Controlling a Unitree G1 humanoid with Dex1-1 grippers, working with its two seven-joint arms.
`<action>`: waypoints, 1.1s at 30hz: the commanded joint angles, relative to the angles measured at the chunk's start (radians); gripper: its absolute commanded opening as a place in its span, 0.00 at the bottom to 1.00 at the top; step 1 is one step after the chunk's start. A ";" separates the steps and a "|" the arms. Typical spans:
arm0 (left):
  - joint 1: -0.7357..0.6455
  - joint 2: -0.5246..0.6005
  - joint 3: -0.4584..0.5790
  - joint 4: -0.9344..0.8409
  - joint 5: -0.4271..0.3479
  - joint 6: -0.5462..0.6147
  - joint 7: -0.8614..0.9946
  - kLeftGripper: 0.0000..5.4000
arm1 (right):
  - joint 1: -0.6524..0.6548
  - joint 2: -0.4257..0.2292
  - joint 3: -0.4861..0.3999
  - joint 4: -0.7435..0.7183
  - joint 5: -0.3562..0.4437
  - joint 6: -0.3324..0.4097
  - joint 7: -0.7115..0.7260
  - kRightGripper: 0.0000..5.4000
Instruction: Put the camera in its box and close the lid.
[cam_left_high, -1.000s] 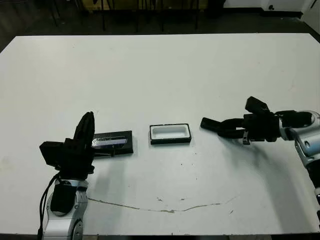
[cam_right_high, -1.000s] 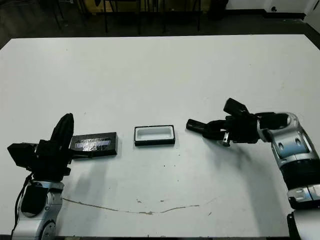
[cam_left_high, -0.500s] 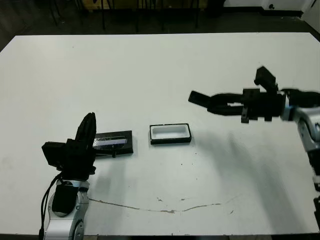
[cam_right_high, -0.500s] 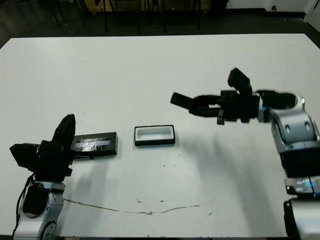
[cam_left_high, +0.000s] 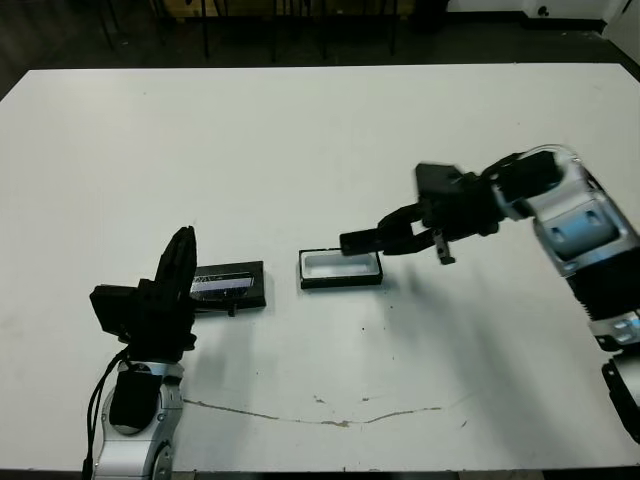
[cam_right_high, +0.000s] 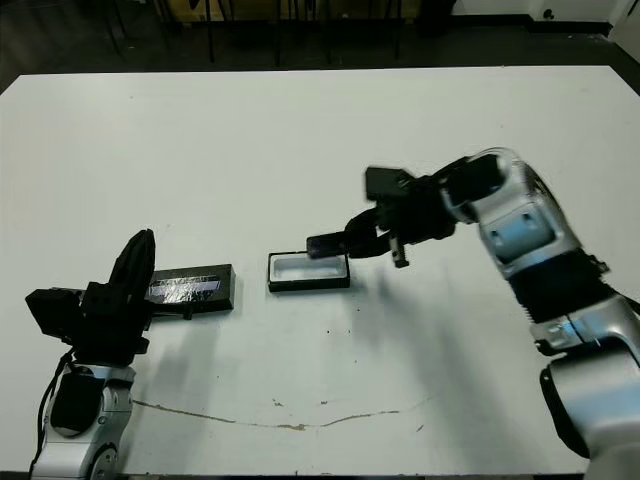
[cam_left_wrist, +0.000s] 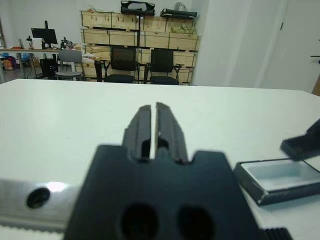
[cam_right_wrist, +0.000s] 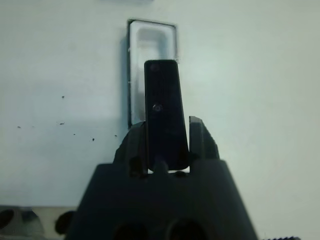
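The camera (cam_left_high: 362, 240), a slim black bar, sticks out from my right gripper (cam_left_high: 398, 233), which is shut on it. It hangs just above the right end of the box (cam_left_high: 340, 283), a shallow black tray with a white lining at the table's middle. In the right wrist view the camera (cam_right_wrist: 163, 112) points along the length of the box (cam_right_wrist: 151, 37) below it. The lid (cam_left_high: 229, 284), a flat black panel with a silvery strip, lies left of the box. My left gripper (cam_left_high: 182, 240) points level toward the table's far side, shut, beside the lid's left end, holding nothing.
A thin brownish crack line (cam_left_high: 330, 418) runs across the white table (cam_left_high: 320, 140) near its front edge. Chairs and stacked crates (cam_left_wrist: 140, 37) stand beyond the table's far side.
My right arm has swung in from the right with the camera, first lifting, then lowering it over the box's right end. The left arm, lid and box have stayed put.
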 joint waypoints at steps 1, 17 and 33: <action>0.031 0.001 0.001 0.018 0.012 -0.006 0.007 0.00 | -0.030 0.022 0.041 0.009 -0.040 0.013 0.017 0.13; 0.039 0.004 -0.003 0.017 0.004 -0.006 0.006 0.00 | -0.042 0.031 0.056 -0.009 -0.108 0.029 0.010 0.13; 0.034 -0.001 -0.012 0.009 0.014 -0.006 0.013 0.00 | -0.096 0.097 0.179 -0.155 -0.233 0.138 0.041 0.13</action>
